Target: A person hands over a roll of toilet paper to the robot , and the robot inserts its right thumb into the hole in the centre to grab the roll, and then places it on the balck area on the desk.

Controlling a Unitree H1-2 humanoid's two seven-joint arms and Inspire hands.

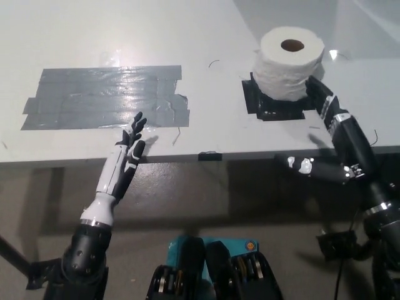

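Observation:
A white toilet paper roll [288, 62] stands upright on the black patch [272, 101] at the table's right, its brown core hole facing up. My black right hand [331, 140] is open just right of the roll, its fingertips at the roll's lower right side. The white left hand [125, 156] is open with fingers spread, raised to the table's front edge below the grey tape.
A large grey tape patch [103, 97] covers the table's left. A small black tape mark [209, 154] sits on the front edge of the white table [206, 37]. Below lies the floor, with a black block [340, 244] at the right.

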